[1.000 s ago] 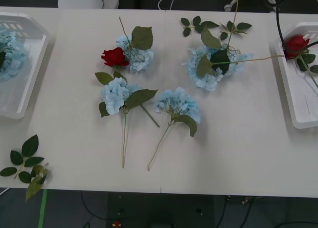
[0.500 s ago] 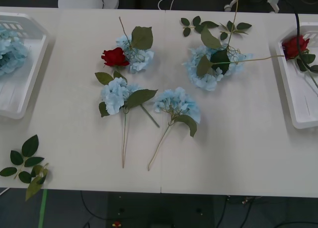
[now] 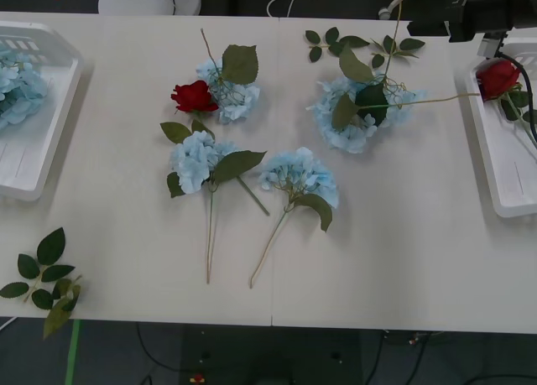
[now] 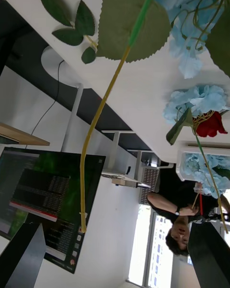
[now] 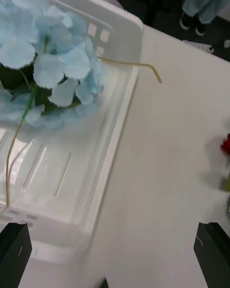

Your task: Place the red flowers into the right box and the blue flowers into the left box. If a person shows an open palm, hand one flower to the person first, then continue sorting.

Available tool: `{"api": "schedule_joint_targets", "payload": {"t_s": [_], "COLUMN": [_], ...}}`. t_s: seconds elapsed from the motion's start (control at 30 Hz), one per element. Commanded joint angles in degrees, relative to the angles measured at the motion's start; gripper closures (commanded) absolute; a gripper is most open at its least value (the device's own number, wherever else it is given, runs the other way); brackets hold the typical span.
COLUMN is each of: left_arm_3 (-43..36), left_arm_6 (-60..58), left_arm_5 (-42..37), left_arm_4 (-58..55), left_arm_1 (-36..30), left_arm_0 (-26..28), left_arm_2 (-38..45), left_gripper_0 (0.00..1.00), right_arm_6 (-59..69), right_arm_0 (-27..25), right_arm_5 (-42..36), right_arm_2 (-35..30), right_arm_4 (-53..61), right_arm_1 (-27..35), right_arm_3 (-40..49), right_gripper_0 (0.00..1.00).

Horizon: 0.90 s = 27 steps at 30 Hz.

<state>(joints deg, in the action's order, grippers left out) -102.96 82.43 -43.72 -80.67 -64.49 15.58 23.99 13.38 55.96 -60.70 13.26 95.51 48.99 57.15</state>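
One red flower (image 3: pixel 194 96) lies on the table against a blue flower (image 3: pixel 231 98); another red flower (image 3: pixel 497 77) rests at the far rim of the right box (image 3: pixel 503 192). Three more blue flowers (image 3: pixel 197 160), (image 3: pixel 300 175), (image 3: pixel 357 115) lie mid-table. A blue flower (image 5: pixel 48 62) lies in the left box (image 5: pixel 110 139), also seen in the front view as the left box (image 3: pixel 33 175). My left gripper (image 5: pixel 112 230) hovers open beside that box. My right gripper (image 4: pixel 117 230) is open and holds nothing, off the table's far edge by a long stem (image 4: pixel 96 125).
Bloomless leaf sprigs lie at the front left corner (image 3: pixel 42 280) and at the back (image 3: pixel 336 41). My right arm's dark body (image 3: pixel 470 3) hangs over the back right corner. The front half of the table (image 3: pixel 403 267) holds the stems of two blue flowers and the corner sprig.
The right arm's dark body has come into the top right corner of the front view, above the right box. The flowers on the table have not moved.
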Motion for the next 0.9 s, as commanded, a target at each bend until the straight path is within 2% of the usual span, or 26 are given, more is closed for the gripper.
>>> {"api": "schedule_joint_targets", "payload": {"t_s": [0.03,0.3,0.47,0.7,0.9], "left_arm_3": [-5.9,-12.0,-12.4,-12.4,-12.4], "left_arm_6": [-1.4,-3.0,-3.7,-4.8,-9.3], "left_arm_5": [-7.1,-10.5,-11.0,-27.1,-31.0], "left_arm_4": [1.7,13.9,20.3,24.9,32.1], "left_arm_1": [6.0,18.0,23.3,30.2,33.6], "left_arm_0": [-0.5,-6.6,-10.0,-17.6,-24.6], "left_arm_2": [2.8,-12.0,-22.0,-24.8,-32.3], "left_gripper_0": [0.0,0.0,0.0,0.0,0.0], "right_arm_6": [-2.9,-4.5,-5.7,-7.4,-8.5], "right_arm_0": [0.8,0.8,0.8,0.8,0.8], "right_arm_5": [-0.4,0.2,0.8,5.9,8.8], "right_arm_2": [-0.4,-0.3,-0.3,-0.4,-0.6], "right_arm_4": [-3.6,-6.7,-9.5,-12.6,-14.9], "right_arm_1": [-0.6,-5.0,-7.4,-12.0,-14.4], "right_arm_3": [-2.5,-7.8,-10.0,-13.2,-14.0], "right_gripper_0": [0.13,0.13,0.13,0.12,0.12]}}
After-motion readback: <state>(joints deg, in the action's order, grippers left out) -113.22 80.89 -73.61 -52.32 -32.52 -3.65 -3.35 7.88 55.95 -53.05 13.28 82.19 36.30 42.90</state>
